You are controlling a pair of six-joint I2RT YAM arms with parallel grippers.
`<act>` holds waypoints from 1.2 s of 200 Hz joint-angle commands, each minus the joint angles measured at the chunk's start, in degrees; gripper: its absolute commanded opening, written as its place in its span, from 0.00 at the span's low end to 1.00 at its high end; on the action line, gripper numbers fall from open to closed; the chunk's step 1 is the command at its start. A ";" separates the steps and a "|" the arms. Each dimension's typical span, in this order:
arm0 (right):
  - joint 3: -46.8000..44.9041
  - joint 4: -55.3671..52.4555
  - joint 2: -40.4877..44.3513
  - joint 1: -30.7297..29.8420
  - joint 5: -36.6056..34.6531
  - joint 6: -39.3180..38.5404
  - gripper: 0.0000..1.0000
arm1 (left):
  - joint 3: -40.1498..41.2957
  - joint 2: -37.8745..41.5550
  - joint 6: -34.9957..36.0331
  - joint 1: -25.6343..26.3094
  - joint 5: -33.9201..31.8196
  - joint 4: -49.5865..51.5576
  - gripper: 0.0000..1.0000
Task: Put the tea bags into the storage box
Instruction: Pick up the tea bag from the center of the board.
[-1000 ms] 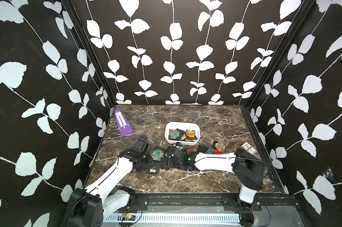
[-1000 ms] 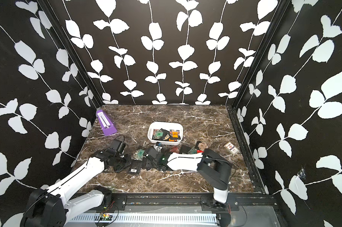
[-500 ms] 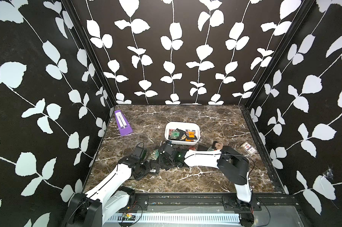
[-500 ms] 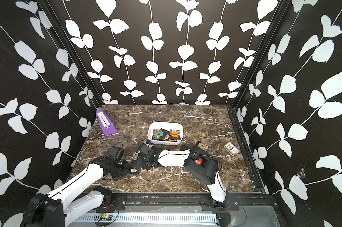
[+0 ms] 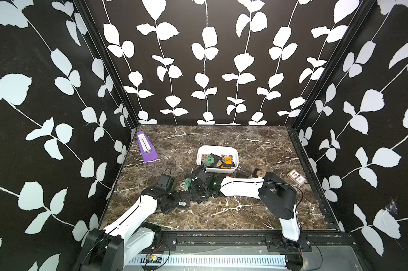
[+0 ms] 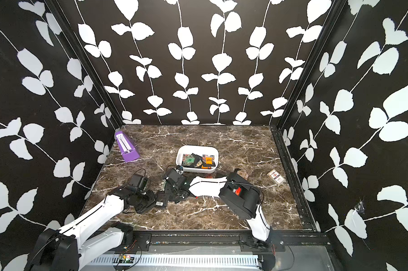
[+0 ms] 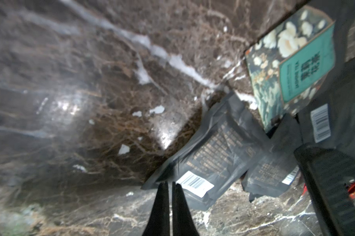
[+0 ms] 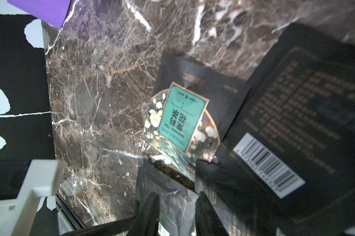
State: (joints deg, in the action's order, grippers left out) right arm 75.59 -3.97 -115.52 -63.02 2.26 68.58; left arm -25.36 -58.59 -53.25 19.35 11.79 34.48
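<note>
**Grasping step; box part filled.** Both arms reach low over the loose pile of tea bags (image 5: 186, 186) on the counter (image 5: 221, 211), near the box (image 5: 217, 147) on its camera side.

- **Left fingers** (image 7: 166, 187): pressed together, with the tips at the barcode corner of a black bag (image 7: 211, 151). Whether that corner is pinched cannot be told.
- **Right fingers** (image 8: 157, 199): narrowly apart, astride the edge of a dark bag (image 8: 168, 204) and beside a teal-labelled jasmine bag (image 8: 182, 118). Contact is unclear.

**Judged stage:** neither bag is yet lifted clear of the pile.

**Next move:** it calls for a firm pinch on one thin edge only. The bags overlap, so a neighbour could be dragged along. A lift and a short carry over the box's near wall would follow.

**Contents:** the box holds several bags in a loose heap, and room remains. Among them are a green bag (image 5: 209, 160) and an orange bag (image 5: 227, 160); the rest are mostly black. Outside the box, a tan bag (image 5: 260, 173) lies by the right arm's elbow, at the right end of the pile.
</note>
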 commanded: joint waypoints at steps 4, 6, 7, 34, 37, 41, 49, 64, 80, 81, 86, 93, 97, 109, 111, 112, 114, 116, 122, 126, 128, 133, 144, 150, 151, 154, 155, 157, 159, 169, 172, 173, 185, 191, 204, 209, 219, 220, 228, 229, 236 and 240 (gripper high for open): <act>0.10 -0.38 -1.09 0.19 0.02 -0.27 0.32 | -1.25 -1.81 1.21 -0.49 0.12 -1.43 0.00; 0.06 -0.39 -1.08 0.25 0.07 -0.26 0.32 | -1.22 -1.99 1.26 -0.47 0.19 -1.50 0.00; 0.03 -0.41 -1.14 0.22 0.09 -0.23 0.32 | -1.20 -2.07 1.29 -0.46 0.18 -1.55 0.00; -0.08 -0.98 -1.35 0.14 0.41 -0.52 0.32 | -1.23 -3.49 1.99 -0.46 0.43 -1.03 0.00; -0.06 -0.96 -1.41 0.22 0.49 -0.48 0.32 | -1.21 -3.48 2.09 -0.46 0.37 -0.90 0.00; -0.02 -0.96 -1.58 0.19 0.60 -0.48 0.32 | -1.05 -3.40 2.10 -0.46 0.19 -0.68 0.00; -0.08 -1.04 -1.85 0.25 0.96 -0.52 0.32 | -0.91 -3.13 2.23 -0.46 -0.22 -0.26 0.00; -0.08 -0.96 -2.46 0.16 1.27 -0.20 0.31 | -0.22 -2.19 2.28 -0.50 -0.71 0.34 0.00; -0.06 -0.96 -2.86 0.18 1.32 0.02 0.31 | 0.74 -1.27 2.06 -0.47 -0.81 0.76 0.00; -0.03 -0.96 -2.91 0.18 1.33 0.00 0.31 | 0.79 -1.22 2.08 -0.51 -0.81 0.76 0.00; -0.04 -1.02 -2.94 0.14 1.33 0.00 0.31 | 1.26 -0.97 1.96 -0.45 -0.81 0.79 0.00; -0.01 -1.09 -2.95 0.12 1.21 0.00 0.31 | 1.60 -0.57 1.97 -0.46 -0.81 0.78 0.00; -0.08 -1.19 -3.00 0.18 1.15 0.00 0.31 | 1.79 -0.40 1.98 -0.46 -0.85 0.82 0.00; -0.07 -1.48 -2.95 0.16 0.95 0.20 0.31 | 2.16 0.16 1.93 -0.46 -0.89 1.13 0.00; -0.07 -1.48 -2.95 0.13 0.98 0.23 0.31 | 2.20 0.25 1.93 -0.46 -0.96 1.19 0.00; -0.04 -1.44 -2.95 0.16 0.98 0.19 0.31 | 2.23 0.29 1.97 -0.46 -0.97 1.20 0.00; -0.01 -1.45 -2.95 0.15 0.94 0.30 0.31 | 2.24 0.31 2.07 -0.44 -0.98 1.33 0.00; -0.01 -1.47 -2.95 0.18 0.96 0.30 0.31 | 2.29 0.38 2.03 -0.45 -0.98 1.41 0.00; -0.01 -1.40 -2.95 0.18 0.99 0.45 0.31 | 2.42 0.56 2.09 -0.46 -1.06 1.51 0.00; -0.05 -1.42 -2.95 0.18 1.07 0.62 0.31 | 2.43 0.66 2.10 -0.46 -1.05 1.50 0.00; -0.04 -1.40 -2.95 0.18 1.14 0.60 0.31 | 2.49 0.69 2.10 -0.46 -0.98 1.59 0.00; -0.86 -1.36 -3.03 0.08 1.23 0.71 0.31 | 2.60 0.86 2.10 -0.48 -0.96 1.61 0.00; -1.65 -1.32 -3.08 -0.21 1.21 0.80 0.31 | 2.72 0.99 2.15 -0.48 -0.98 1.57 0.00; -1.54 -1.27 -3.10 -0.36 1.32 0.83 0.31 | 2.82 1.02 2.03 -0.46 -0.98 1.53 0.00; -1.52 -1.29 -3.16 -0.35 1.33 0.84 0.31 | 2.84 0.97 2.02 -0.46 -0.98 1.54 0.00; -1.45 -1.29 -3.21 -0.41 1.41 0.81 0.31 | 2.87 1.01 2.01 -0.46 -0.98 1.50 0.00; -1.47 -1.26 -3.17 -0.47 1.42 0.83 0.31 | 2.87 1.02 2.01 -0.46 -0.98 1.44 0.00; -1.41 -1.25 -3.20 -0.55 1.43 0.79 0.31 | 2.87 1.00 2.04 -0.46 -0.98 1.44 0.00; -1.34 -1.23 -3.17 -0.57 1.49 0.84 0.31 | 2.87 0.97 2.02 -0.48 -0.98 1.44 0.00; -1.29 -1.30 -3.38 -0.85 1.59 0.85 0.31 | 3.05 0.93 2.10 -0.46 -0.89 1.25 0.00; -1.32 -1.31 -3.39 -0.96 1.66 0.82 0.31 | 3.04 0.88 2.11 -0.46 -0.89 1.21 0.00; -1.28 -1.31 -3.39 -0.96 1.68 0.88 0.31 | 3.09 0.82 2.11 -0.50 -0.89 1.25 0.00; -1.32 -1.32 -3.39 -1.28 1.69 0.98 0.31 | 3.04 0.67 2.34 -0.46 -0.77 1.16 0.00; -1.52 -1.32 -3.37 -1.41 1.69 1.06 0.31 | 3.06 0.54 2.29 -0.46 -0.79 1.18 0.00; -1.63 -1.20 -3.48 -1.59 1.93 1.19 0.31 | 3.12 0.37 2.28 -0.46 -0.81 1.09 0.00; -1.71 -1.08 -3.56 -1.65 2.03 1.18 0.31 | 3.16 0.36 2.28 -0.46 -0.81 1.03 0.00; -1.76 -1.04 -3.72 -1.77 2.41 1.20 0.31 | 3.20 0.27 2.30 -0.46 -0.72 0.84 0.00; -1.72 -1.04 -3.73 -1.76 2.49 1.25 0.31 | 3.21 0.25 2.33 -0.46 -0.72 0.84 0.00; -1.82 -0.74 -3.74 -1.84 2.74 1.27 0.31 | 3.21 0.10 2.16 -0.46 -0.65 0.77 0.00; -1.79 -0.67 -3.74 -1.84 2.79 1.29 0.31 | 3.21 0.12 2.17 -0.48 -0.64 0.77 0.00; -1.80 -0.62 -3.74 -1.97 2.79 1.30 0.31 | 3.22 0.02 2.23 -0.46 -0.63 0.67 0.00; -1.77 -0.62 -3.74 -2.02 2.83 1.30 0.31 | 3.22 -0.03 2.31 -0.47 -0.63 0.67 0.00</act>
State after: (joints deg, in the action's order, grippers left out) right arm 75.46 -3.86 -117.91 -64.27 4.14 69.12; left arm -23.79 -58.06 -51.83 19.18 11.60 33.47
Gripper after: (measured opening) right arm 0.310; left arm 0.047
